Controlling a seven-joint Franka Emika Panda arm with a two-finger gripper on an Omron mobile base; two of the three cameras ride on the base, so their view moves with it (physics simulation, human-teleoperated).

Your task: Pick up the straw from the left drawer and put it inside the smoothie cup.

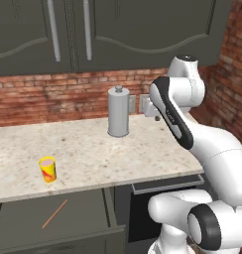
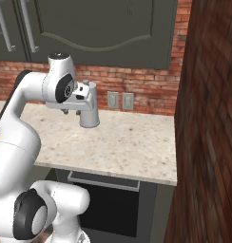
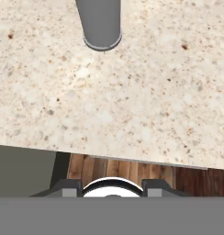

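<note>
The thin orange-brown straw (image 1: 55, 214) lay at a slant on the floor of the open left drawer (image 1: 24, 221), below the speckled surface (image 1: 93, 154) where the yellow, red-marked smoothie cup (image 1: 47, 169) stood. The gripper (image 3: 113, 187) hovered well apart, above the surface edge near the grey canister (image 1: 118, 112); the set of its jaws could not be told.

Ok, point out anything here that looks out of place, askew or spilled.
Nothing spilled or damaged. The straw lies loose and diagonal in the open left drawer, which fits the task. The smoothie cup stands upright near the counter's front edge, and the grey canister stands upright further back.
</note>
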